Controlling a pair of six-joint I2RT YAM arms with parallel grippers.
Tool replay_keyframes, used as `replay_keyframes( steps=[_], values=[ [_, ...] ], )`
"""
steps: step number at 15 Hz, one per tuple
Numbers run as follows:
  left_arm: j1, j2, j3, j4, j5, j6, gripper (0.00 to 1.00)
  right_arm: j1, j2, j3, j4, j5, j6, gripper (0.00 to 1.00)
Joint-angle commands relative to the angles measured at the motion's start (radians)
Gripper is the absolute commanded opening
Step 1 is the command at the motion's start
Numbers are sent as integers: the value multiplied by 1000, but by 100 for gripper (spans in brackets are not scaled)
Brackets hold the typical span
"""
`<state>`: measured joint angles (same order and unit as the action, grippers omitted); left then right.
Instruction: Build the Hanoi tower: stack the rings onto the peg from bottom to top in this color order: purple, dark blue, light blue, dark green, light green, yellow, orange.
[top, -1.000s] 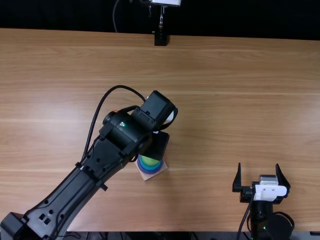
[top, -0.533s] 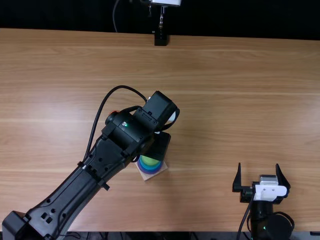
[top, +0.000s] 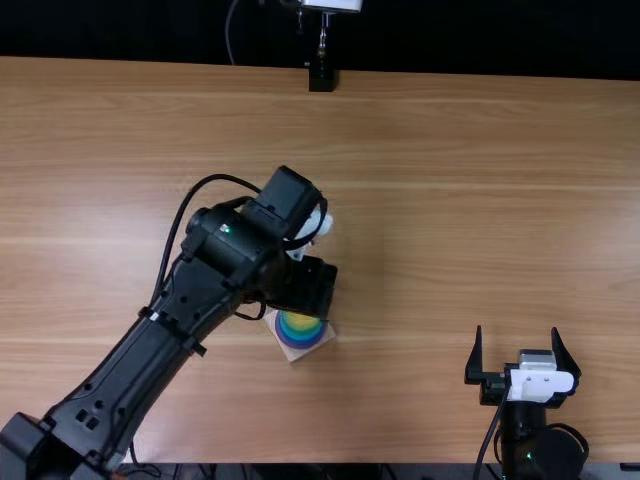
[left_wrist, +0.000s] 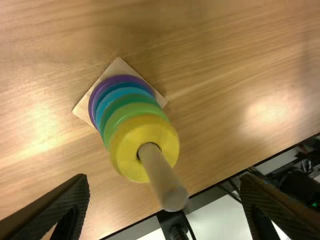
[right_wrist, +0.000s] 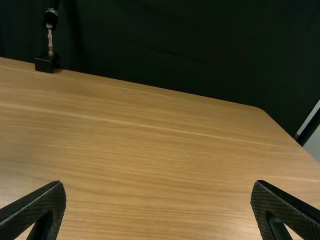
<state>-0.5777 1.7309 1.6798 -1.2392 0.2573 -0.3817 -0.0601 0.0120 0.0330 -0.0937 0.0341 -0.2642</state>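
Observation:
In the top view my left gripper (top: 305, 288) is over the far side of the wooden base (top: 326, 337), partly covering the ring stack. In the left wrist view the purple ring (left_wrist: 120, 78), dark blue, light blue (left_wrist: 116, 93), dark green, light green (left_wrist: 132, 110) and yellow ring (left_wrist: 122, 150) surround the peg (left_wrist: 162, 180), yellow uppermost. My left gripper (left_wrist: 164, 181) stands open there, its fingers apart on either side of the peg's tip. At the near right of the table, my right gripper (top: 517, 330) is open with nothing between its fingers; its wrist view shows the gripper (right_wrist: 159, 185) likewise.
A small black stand (top: 322, 78) is at the table's far edge. The left arm (top: 140, 360) stretches diagonally from the near left corner, its black cable looping beside it. Bare wood (top: 450, 200) lies between the two grippers and beyond.
My left arm has shifted a little left and turned slightly. Yellow now shows atop the stack where light green showed before. An orange-red patch beside the arm is now covered. The right arm is unmoved.

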Motion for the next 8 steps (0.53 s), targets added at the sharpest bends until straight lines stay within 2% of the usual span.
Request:
replay_keyframes(
  steps=[1,3,5,8],
  values=[
    [16,18,-11,10,43,-1,100,-10,-12,-16,-9,12,-3,100],
    [44,18,12,19,32,1,100,-10,-12,-16,-9,12,-3,100],
    [107,21,89,45,37,8,100,-10,-12,-18,-9,12,-3,100],
    [210,38,123,196,45,8,100,-10,-12,-16,-9,12,-3,100]
  ],
)
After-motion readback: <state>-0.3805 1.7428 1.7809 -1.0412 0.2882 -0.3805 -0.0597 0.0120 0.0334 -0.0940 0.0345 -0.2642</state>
